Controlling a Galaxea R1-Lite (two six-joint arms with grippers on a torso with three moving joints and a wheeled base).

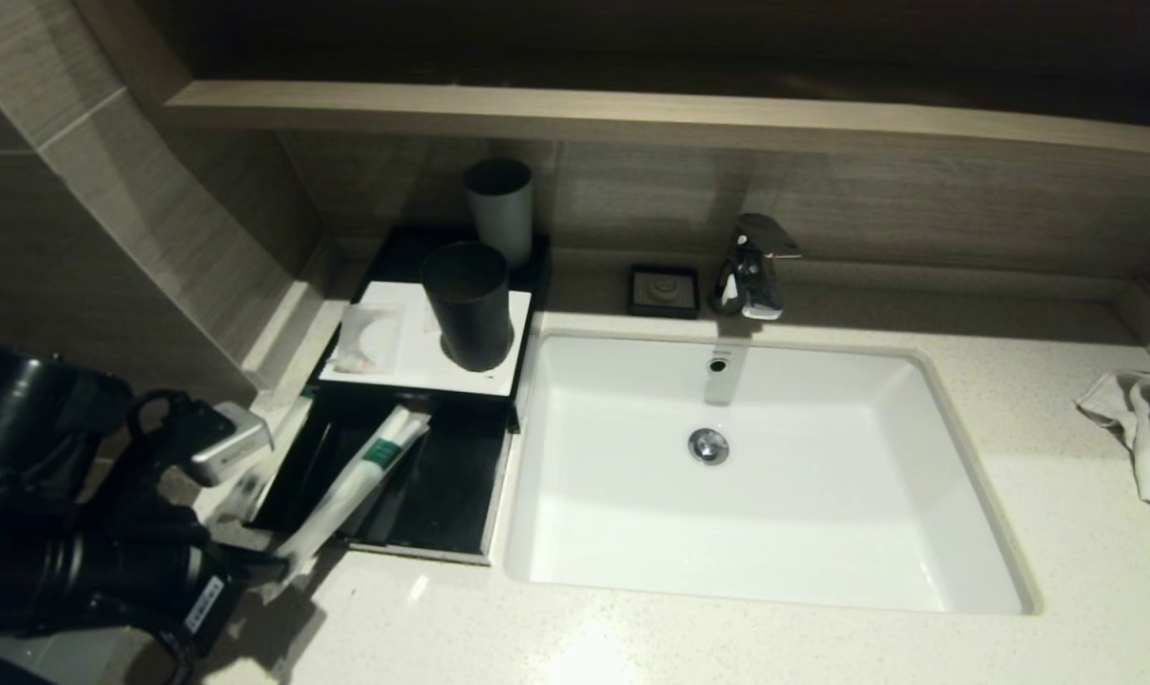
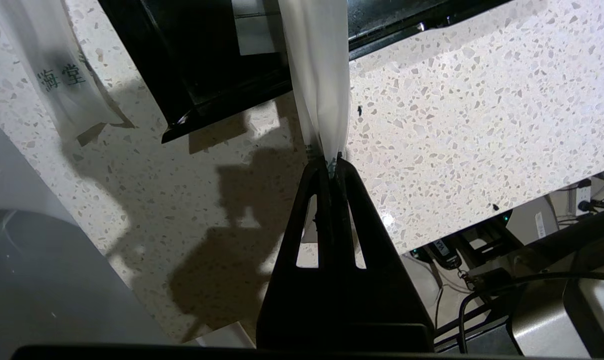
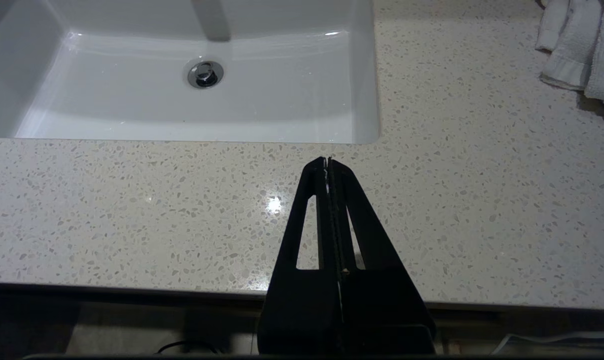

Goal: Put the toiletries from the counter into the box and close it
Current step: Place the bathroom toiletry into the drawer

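Observation:
The black box (image 1: 441, 376) with a white top panel stands left of the sink, its drawer (image 1: 441, 495) pulled out toward me. A long white packet with a green label (image 1: 365, 476) lies slanted across the drawer, its near end sticking out over the front rim. My left gripper (image 1: 284, 563) is shut on that near end; the left wrist view shows the packet (image 2: 319, 75) pinched at the fingertips (image 2: 331, 162). A second long packet (image 1: 251, 480) lies on the counter (image 1: 632, 637) left of the drawer. A small squarish packet (image 1: 370, 338) rests on the box top. My right gripper (image 3: 327, 161) is shut and holds nothing, above the counter in front of the sink.
A dark cup (image 1: 467, 304) stands on the box's white top, a grey cup (image 1: 500, 209) behind it. The white sink basin (image 1: 822, 533), the faucet (image 1: 750, 266) and a small black dish (image 1: 665, 290) sit to the right. A towel (image 1: 1145, 428) lies at far right.

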